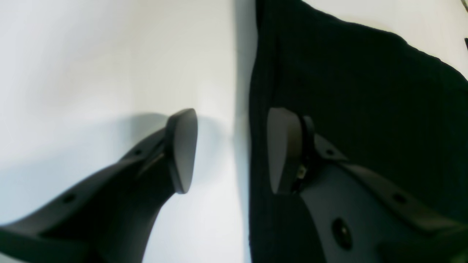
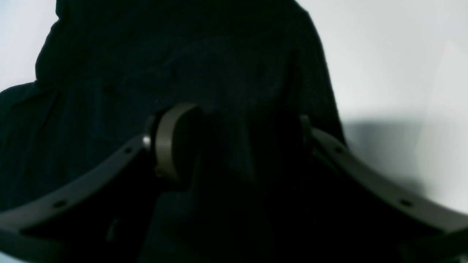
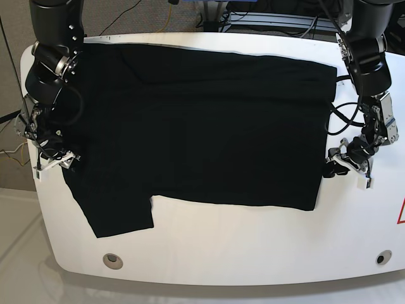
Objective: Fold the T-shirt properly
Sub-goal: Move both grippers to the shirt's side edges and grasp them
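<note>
The black T-shirt (image 3: pixel 202 126) lies spread flat across the white table, with one sleeve (image 3: pixel 120 215) pointing toward the front left. My left gripper (image 3: pixel 342 166) sits at the shirt's right edge. In the left wrist view this gripper (image 1: pixel 232 149) is open, one finger (image 1: pixel 181 149) over bare table and the other (image 1: pixel 283 149) over the T-shirt (image 1: pixel 365 91). My right gripper (image 3: pixel 58 163) is at the shirt's left edge. In the right wrist view it (image 2: pixel 237 142) stands wide open over the dark T-shirt (image 2: pixel 182 54), and a raised fold of cloth hides its right fingertip.
The white table (image 3: pixel 221 253) has a round hole near each front corner (image 3: pixel 112 258) (image 3: pixel 380 258) and a red mark (image 3: pixel 400 212) at its right edge. Cables and equipment (image 3: pixel 266 19) lie behind the back edge.
</note>
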### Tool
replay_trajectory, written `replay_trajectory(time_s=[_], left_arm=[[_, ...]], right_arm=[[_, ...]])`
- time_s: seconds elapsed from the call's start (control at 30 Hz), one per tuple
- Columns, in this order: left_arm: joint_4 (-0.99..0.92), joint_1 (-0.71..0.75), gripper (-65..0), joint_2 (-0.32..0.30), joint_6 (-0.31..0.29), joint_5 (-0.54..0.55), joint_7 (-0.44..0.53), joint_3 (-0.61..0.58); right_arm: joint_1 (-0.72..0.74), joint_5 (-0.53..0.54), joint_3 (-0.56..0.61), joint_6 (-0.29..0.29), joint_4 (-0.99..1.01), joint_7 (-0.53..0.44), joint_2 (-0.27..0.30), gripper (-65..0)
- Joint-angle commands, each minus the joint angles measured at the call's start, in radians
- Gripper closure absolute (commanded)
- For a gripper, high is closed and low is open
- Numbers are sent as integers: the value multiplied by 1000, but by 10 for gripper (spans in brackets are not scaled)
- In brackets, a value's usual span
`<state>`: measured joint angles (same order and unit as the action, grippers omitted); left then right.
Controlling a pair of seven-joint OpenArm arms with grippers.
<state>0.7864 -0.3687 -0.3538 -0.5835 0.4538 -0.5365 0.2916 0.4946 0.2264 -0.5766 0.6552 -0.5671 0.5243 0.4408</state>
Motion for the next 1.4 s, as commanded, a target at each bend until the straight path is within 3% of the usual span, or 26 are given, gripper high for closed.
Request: replay_trajectory(time_s=[0.0, 0.53, 1.37], left_arm=[[16, -25, -290, -4, -4, 18, 23, 3], [18, -33, -292, -1, 1, -28, 36, -5], [32, -24, -305, 46, 5, 6, 19, -10]], right_arm=[[11, -4, 0, -4, -10, 16, 18, -350], [16, 5, -7, -2, -16, -7, 16, -338], [21, 15, 19, 1, -23, -16, 16, -339]])
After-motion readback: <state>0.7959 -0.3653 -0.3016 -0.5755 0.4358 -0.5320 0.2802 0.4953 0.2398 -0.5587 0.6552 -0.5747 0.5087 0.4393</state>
